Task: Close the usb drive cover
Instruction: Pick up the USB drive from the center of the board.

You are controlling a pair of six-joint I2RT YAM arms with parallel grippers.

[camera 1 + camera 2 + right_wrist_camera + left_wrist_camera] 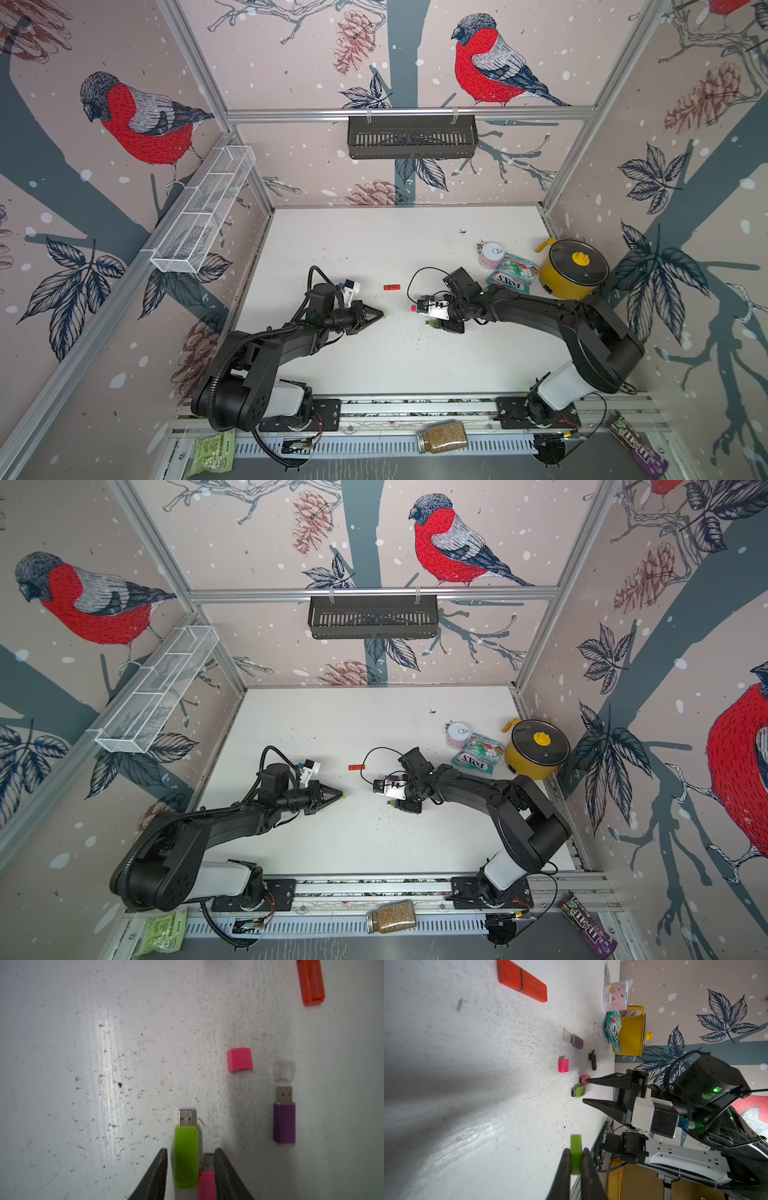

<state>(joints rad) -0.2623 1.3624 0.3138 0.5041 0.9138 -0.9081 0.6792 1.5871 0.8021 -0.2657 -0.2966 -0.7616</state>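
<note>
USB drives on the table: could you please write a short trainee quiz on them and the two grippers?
1. True or false: the left gripper holds a green cap.
2. Which drive lies uncapped by a clear cap? A blue drive, B purple drive, C white drive.
3. How many drives sit between the jaws of the right gripper?
Key: 1 true; 2 B; 3 two, the green drive and the pink drive.

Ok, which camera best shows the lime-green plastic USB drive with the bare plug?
Right wrist view: the green drive fills the foreground between the right gripper's fingers, plug clear. Left wrist view shows it small; top views mostly hide it under that gripper.
</note>
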